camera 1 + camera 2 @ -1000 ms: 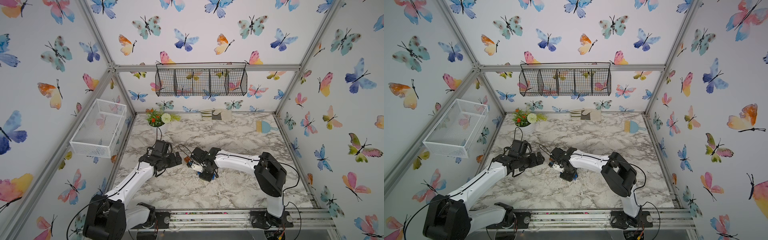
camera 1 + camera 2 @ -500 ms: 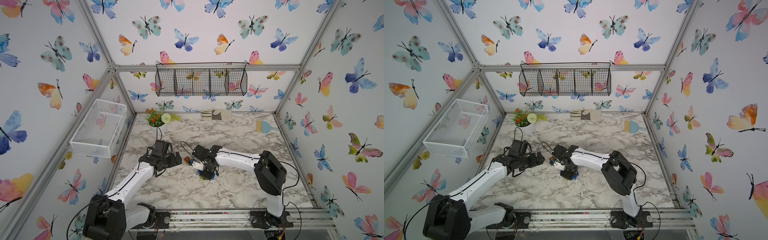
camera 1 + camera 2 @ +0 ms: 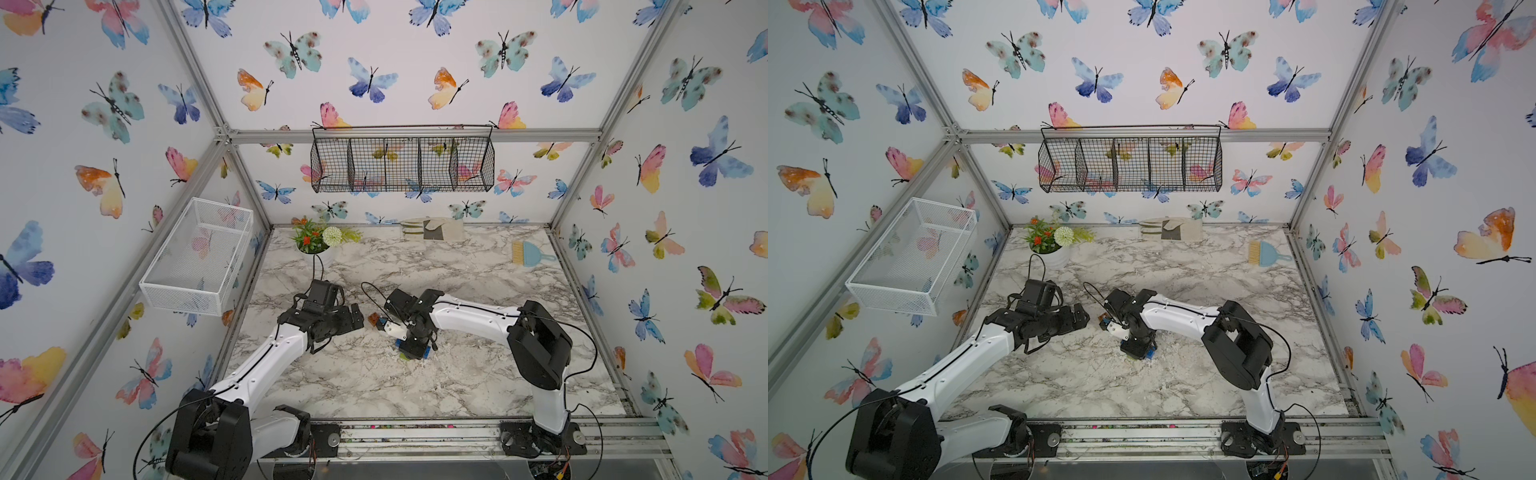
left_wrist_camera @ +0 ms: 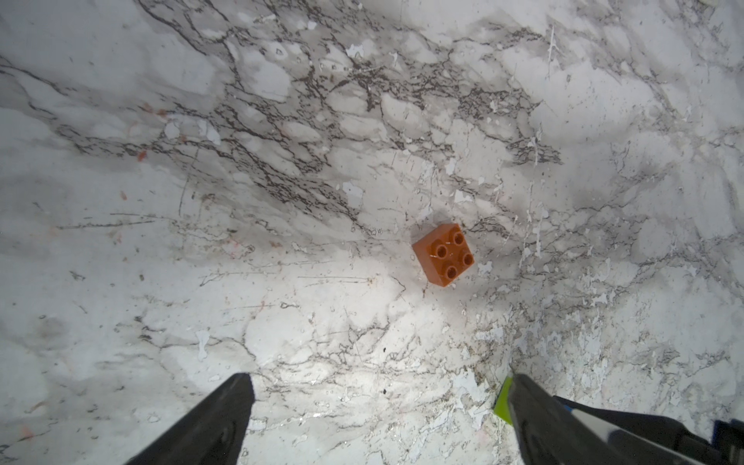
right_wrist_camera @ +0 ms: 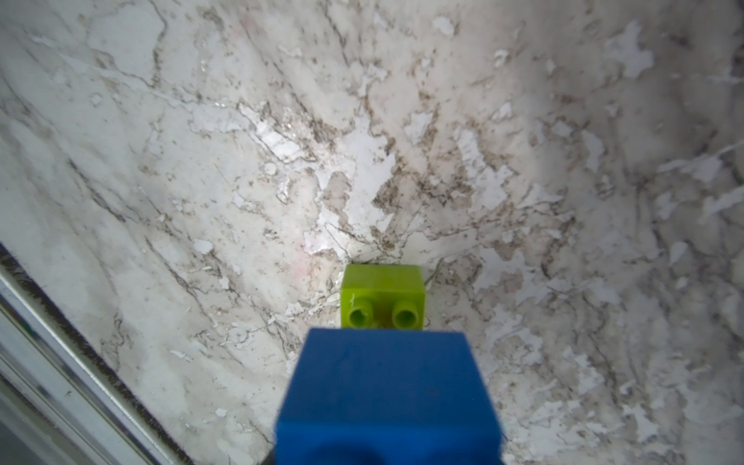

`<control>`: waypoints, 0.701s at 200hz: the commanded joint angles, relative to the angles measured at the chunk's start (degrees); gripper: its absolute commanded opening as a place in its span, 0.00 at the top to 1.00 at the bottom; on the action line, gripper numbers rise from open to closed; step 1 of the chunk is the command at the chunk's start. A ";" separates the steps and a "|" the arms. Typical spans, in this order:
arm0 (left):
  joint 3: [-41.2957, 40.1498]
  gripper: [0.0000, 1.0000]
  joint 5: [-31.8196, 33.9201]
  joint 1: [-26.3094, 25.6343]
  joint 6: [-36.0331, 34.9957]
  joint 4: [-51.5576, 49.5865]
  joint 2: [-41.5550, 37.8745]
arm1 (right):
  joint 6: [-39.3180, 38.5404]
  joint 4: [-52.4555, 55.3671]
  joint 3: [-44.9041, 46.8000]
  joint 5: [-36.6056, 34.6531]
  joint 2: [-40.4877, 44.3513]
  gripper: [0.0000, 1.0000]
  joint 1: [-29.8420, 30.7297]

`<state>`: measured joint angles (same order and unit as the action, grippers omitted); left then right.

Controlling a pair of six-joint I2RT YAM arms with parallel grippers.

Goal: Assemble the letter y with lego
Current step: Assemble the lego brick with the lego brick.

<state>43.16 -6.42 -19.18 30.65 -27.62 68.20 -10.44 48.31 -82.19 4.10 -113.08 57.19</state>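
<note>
R gripper (image 3: pixel 411 348), clamped on brick stack (image 5: pixel 385 386), has swung upright, green end down; orange brick (image 4: pixel 443 254), likely last pc, lies at 10 o'clock. L gripper (image 4: pixel 378 378) gapes empty.

Left arm (image 3: pixel 266 353) and right arm (image 3: pixel 473 316): white link shells, black joint housings, thin black external cables, small dark screws; left pincer (image 4: pixel 380 378) black, tapered.
</note>
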 commanded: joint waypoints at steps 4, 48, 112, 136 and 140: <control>-0.53 0.00 -0.73 0.42 -0.07 0.46 -0.27 | 0.72 -2.96 3.40 -4.03 -4.20 0.72 0.44; -0.54 0.00 -0.81 0.37 -0.07 0.52 -0.18 | 1.34 -3.49 2.45 -4.36 -3.35 0.65 1.15; -0.62 0.00 -0.59 0.45 0.01 0.37 -0.37 | 1.74 -2.35 0.10 -4.33 -3.53 0.59 1.35; -0.61 0.00 -0.41 0.46 -0.07 0.27 -0.52 | 2.00 -2.33 -0.24 -4.57 -3.64 0.58 1.35; -0.62 0.00 -0.37 0.47 -0.07 0.27 -0.56 | 2.00 -2.35 -0.24 -4.47 -3.71 0.57 1.35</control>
<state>43.16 -6.46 -19.11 30.65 -27.22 68.20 -9.34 45.78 -82.13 0.84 -115.55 58.52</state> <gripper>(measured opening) 0.999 0.419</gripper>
